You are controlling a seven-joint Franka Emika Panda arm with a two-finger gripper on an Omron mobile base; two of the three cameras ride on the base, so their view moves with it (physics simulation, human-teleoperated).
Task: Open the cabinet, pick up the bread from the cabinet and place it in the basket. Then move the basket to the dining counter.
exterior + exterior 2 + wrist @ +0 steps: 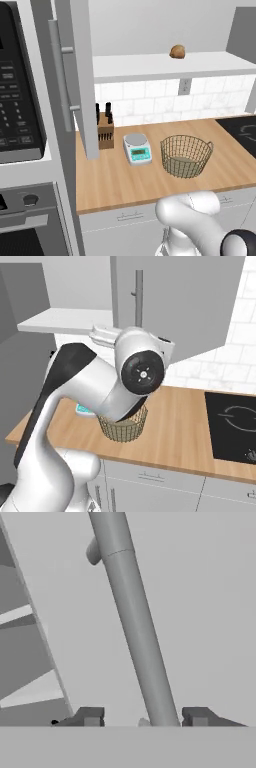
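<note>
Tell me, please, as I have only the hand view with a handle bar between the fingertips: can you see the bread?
Observer: Yes. The bread sits on the white shelf of the cabinet, uncovered.
Operator: Thank you. Where is the basket?
Observer: The basket stands upright on the wood worktop below that shelf, just right of the kitchen scale in the left base view.
Operator: And is the left door open?
Observer: Yes. The left door is swung out toward the robot, edge-on above the knife block.
</note>
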